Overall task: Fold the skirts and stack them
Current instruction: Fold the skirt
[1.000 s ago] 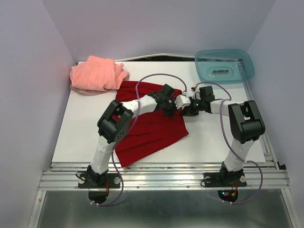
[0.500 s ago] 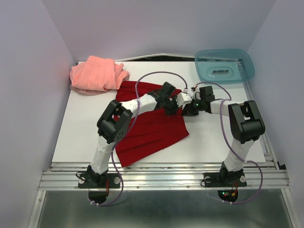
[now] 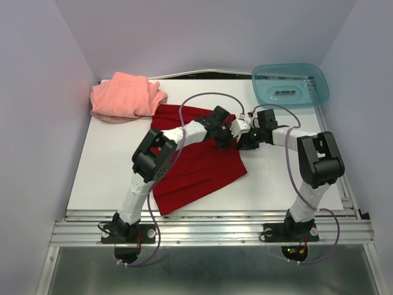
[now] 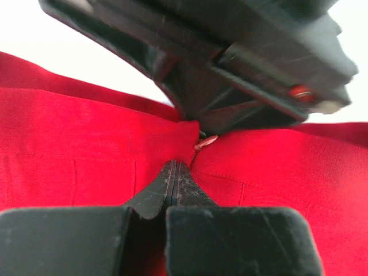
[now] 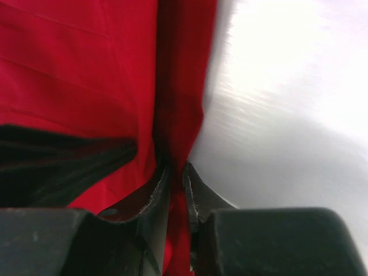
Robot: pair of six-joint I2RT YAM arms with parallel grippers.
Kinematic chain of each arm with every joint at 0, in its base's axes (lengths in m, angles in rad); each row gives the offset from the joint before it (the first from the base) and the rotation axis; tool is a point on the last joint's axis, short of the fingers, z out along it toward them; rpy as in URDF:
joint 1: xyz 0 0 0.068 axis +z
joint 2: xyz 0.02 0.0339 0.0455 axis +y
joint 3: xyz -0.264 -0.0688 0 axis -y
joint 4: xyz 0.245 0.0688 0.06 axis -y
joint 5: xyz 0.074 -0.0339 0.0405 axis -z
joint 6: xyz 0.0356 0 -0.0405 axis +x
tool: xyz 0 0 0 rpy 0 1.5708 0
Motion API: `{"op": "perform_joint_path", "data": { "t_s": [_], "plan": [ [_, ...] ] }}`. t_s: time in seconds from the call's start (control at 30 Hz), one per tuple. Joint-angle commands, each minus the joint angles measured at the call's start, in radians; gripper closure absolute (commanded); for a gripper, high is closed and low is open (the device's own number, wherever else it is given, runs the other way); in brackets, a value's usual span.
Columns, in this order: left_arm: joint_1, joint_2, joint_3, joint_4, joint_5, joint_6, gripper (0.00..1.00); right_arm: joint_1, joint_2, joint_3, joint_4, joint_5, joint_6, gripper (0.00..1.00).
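At the right edge of the red skirt [image 3: 196, 166], left fingers [image 4: 155, 195] are closed tight and right fingers [image 5: 202, 201] are opening to let go of its cloth, without lifting it.

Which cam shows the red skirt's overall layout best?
Top external: the red skirt shows nearly whole, spread flat. Left and right wrist views give only close-up patches of its cloth near an edge.
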Motion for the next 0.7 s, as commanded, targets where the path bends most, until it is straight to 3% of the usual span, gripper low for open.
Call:
{"op": "perform_joint_path", "data": {
  "t_s": [0.0, 0.2, 0.3, 0.33, 0.37, 0.4, 0.57, 0.67],
  "plan": [
    [-0.008, 0.064, 0.065, -0.020, 0.018, -0.018, 1.00, 0.009, -0.050, 0.080, -0.263, 0.279, -0.075, 0.78],
    [-0.005, 0.093, 0.078, -0.060, 0.042, -0.029, 1.00, -0.053, -0.203, 0.078, -0.394, 0.360, -0.109, 0.75],
    [-0.005, 0.098, 0.081, -0.065, 0.052, -0.033, 1.00, -0.108, -0.309, 0.046, -0.400, 0.224, -0.120, 0.76],
    [-0.005, 0.102, 0.087, -0.074, 0.058, -0.033, 1.00, -0.117, -0.369, 0.024, -0.391, 0.105, -0.127, 0.77],
    [-0.003, 0.104, 0.087, -0.074, 0.058, -0.033, 1.00, -0.117, -0.401, 0.012, -0.381, 0.104, -0.127, 0.78],
    [-0.003, 0.107, 0.088, -0.074, 0.058, -0.038, 1.00, -0.117, -0.433, -0.007, -0.362, -0.006, -0.095, 0.80],
    [0.002, 0.124, 0.119, -0.094, 0.074, -0.056, 0.95, -0.117, -0.622, -0.198, -0.045, -0.371, 0.226, 0.86],
    [0.011, 0.133, 0.134, -0.102, 0.094, -0.075, 0.94, -0.081, -0.670, -0.355, 0.172, -0.436, 0.393, 0.91]
  ]
}}
